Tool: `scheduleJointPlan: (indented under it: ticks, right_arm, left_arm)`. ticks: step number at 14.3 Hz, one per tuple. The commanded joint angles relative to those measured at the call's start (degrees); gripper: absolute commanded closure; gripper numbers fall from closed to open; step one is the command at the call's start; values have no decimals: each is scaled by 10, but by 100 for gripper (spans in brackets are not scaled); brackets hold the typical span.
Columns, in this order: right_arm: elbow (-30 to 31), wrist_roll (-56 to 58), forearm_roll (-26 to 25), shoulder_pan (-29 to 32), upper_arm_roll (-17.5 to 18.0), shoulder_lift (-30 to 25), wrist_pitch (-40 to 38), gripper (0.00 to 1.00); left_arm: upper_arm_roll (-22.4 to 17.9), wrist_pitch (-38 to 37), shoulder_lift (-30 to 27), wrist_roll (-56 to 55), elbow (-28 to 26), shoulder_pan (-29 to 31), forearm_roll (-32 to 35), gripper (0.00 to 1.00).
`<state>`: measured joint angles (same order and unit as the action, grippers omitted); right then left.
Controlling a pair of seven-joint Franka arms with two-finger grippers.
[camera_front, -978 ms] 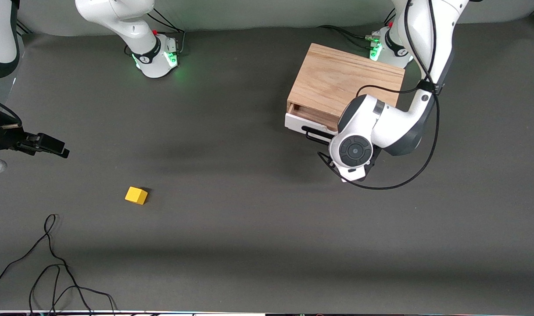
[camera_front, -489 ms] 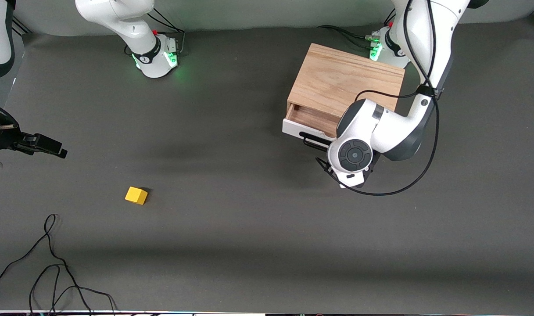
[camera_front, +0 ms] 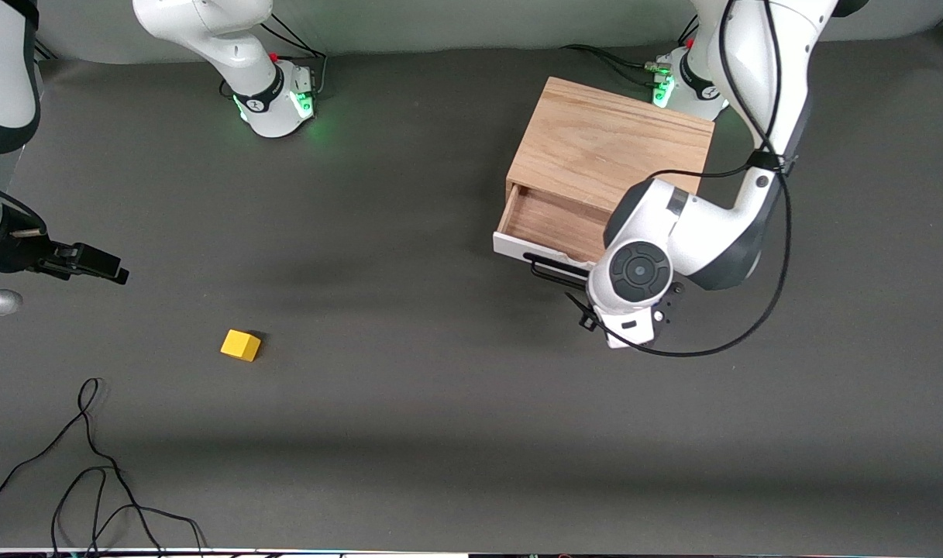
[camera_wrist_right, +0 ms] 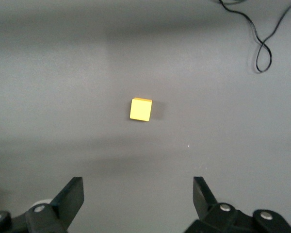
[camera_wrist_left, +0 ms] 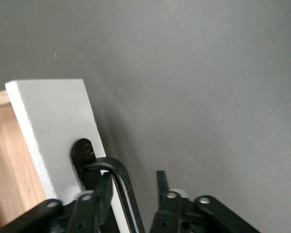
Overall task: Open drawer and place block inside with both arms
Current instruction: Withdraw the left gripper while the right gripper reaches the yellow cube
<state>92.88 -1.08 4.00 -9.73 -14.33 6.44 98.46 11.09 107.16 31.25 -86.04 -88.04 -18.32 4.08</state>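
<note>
**A:** Where is the drawer [camera_front: 552, 225] found?

**B:** It is seen at about 1 o'clock of the front view, drawn partway out of the oak box [camera_front: 610, 139]. Its wooden floor is exposed. Its white front panel [camera_wrist_left: 53, 121] is turned toward 7 o'clock, at a slant.

**A:** And what is noted at the wire handle [camera_wrist_left: 119, 184]?

**B:** The left tool [camera_wrist_left: 134, 182] is set around it, in front of the panel. The fingers are held partly apart with the bar between them. One finger [camera_wrist_left: 105, 187] is laid against the bar on the panel's side, and a gap is left at the other finger. In the front view the tool is covered by the left arm's wrist.

**A:** Where is the yellow block [camera_front: 240, 345] placed?

**B:** It is found on the grey tabletop [camera_front: 440, 387] at about 8 o'clock, well apart from the box and nearer to the front camera than the drawer. It lies flat and untouched.

**A:** How is the right tool [camera_front: 91, 263] held?

**B:** It is hung at about 9 o'clock over the right arm's end of the tabletop. Its fingers are spread wide and nothing is held between them. In the right wrist view the block [camera_wrist_right: 140, 109] is seen below the spread fingers. A loose black cable [camera_front: 91, 465] is laid at about 7 o'clock, nearer to the front camera than the block.
</note>
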Motion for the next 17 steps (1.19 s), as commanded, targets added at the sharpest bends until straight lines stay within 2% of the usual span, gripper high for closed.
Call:
scheduleJointPlan:
  ticks: [1, 4, 6, 9, 11, 14, 17]
  right_arm:
    - [-4, 32, 2, 0, 1, 14, 23, 0]
    - [-10, 34, 2, 0, 0, 27, 29, 0]
    - [-13, 33, 3, 0, 1, 46, 41, 0]
    - [7, 33, 4, -12, 2, 84, 88, 0]
    - [52, 32, 7, -23, 2, 94, 150, 0]
    - [127, 32, 7, -32, 2, 124, 275, 0]
    - [144, 31, 11, -32, 3, 171, 314, 0]
  left_arm:
    - [-5, 2, 8, 14, 29, 0, 34, 0]
    - [-3, -38, -28, 23, 34, 7, 33, 0]
    - [-5, -89, -74, 89, 35, 10, 29, 0]
    - [-4, -196, -151, 252, 35, 45, 17, 0]
    - [-4, -241, -201, 426, 30, 89, -4, 0]
    - [-5, -239, -262, 596, -4, 158, -25, 0]
    - [-5, -185, -272, 762, -14, 209, -30, 0]
